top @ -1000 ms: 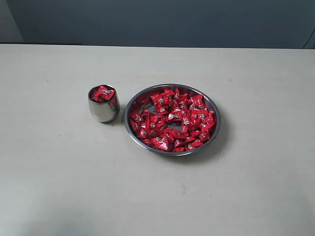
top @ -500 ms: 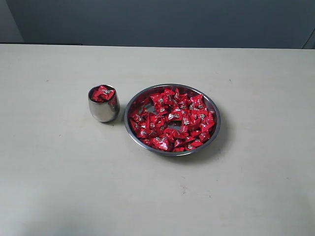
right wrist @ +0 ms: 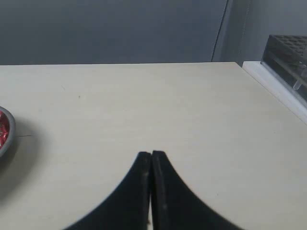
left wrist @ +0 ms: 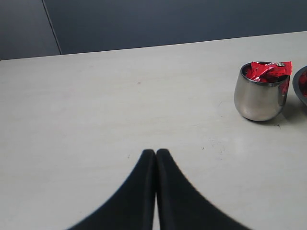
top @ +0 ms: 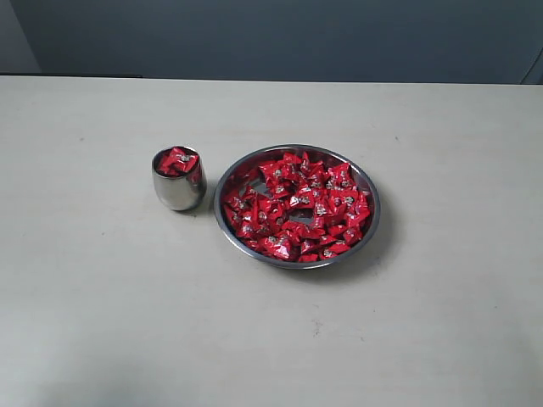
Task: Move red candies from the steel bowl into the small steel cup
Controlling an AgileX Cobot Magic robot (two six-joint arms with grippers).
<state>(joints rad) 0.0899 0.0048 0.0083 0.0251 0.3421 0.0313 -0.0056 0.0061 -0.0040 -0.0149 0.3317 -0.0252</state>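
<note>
The wide steel bowl (top: pixel 369 222) sits at the table's middle, heaped with red candies (top: pixel 301 208). Just left of it stands the small steel cup (top: pixel 178 188), with a few red candies (top: pixel 177 159) showing at its mouth. The left wrist view shows the same cup (left wrist: pixel 259 96) with red wrappers (left wrist: pixel 268 70) poking above its rim, and a sliver of the bowl (left wrist: pixel 298 88). My left gripper (left wrist: pixel 156 152) is shut on nothing, over bare table well short of the cup. My right gripper (right wrist: pixel 151 155) is shut and empty too, with the bowl's rim (right wrist: pixel 9 136) at the frame edge. Neither gripper appears in the exterior view.
The pale table (top: pixel 102 305) spreads around the bowl and cup. A dark wall runs behind its far edge. In the right wrist view a dark ridged box (right wrist: pixel 288 50) sits on a white ledge (right wrist: pixel 278 91) beyond the table's side.
</note>
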